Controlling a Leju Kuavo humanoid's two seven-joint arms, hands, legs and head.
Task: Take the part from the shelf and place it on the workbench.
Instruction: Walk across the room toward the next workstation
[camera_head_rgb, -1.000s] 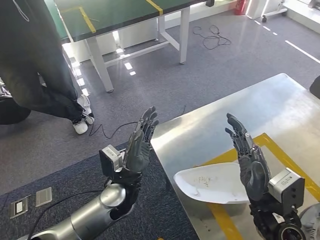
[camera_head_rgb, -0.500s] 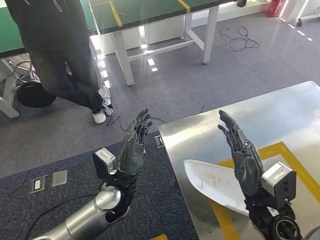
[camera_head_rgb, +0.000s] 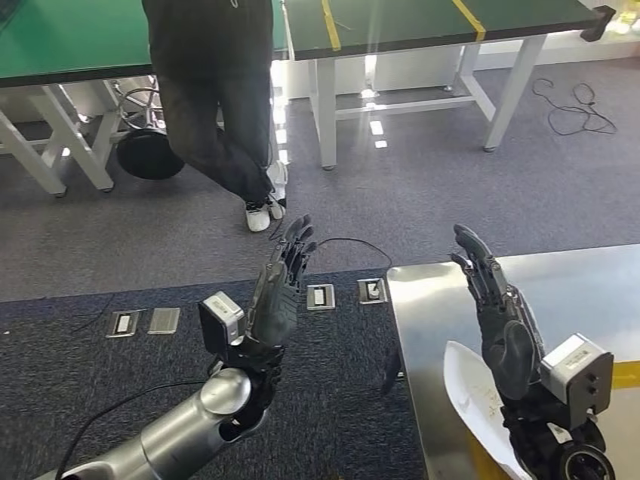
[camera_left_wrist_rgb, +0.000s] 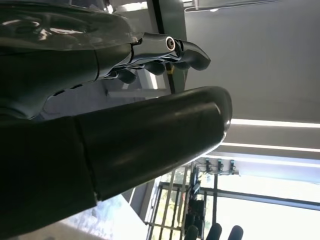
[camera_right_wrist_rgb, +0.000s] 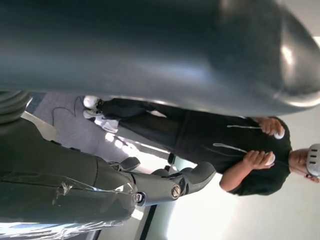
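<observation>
White part (camera_head_rgb: 472, 400) on steel worktop (camera_head_rgb: 573, 290), partly hidden behind right hand (camera_head_rgb: 504, 325); left hand (camera_head_rgb: 278, 290) likewise raised, fingers (camera_head_rgb: 296, 245) spread, holding nothing.

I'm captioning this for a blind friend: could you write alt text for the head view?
Two robot hands, left and right, are raised open and empty, palms facing each other. A white curved part lies on the shiny metal workbench at right; a person in dark clothes stands by green tables beyond.
</observation>
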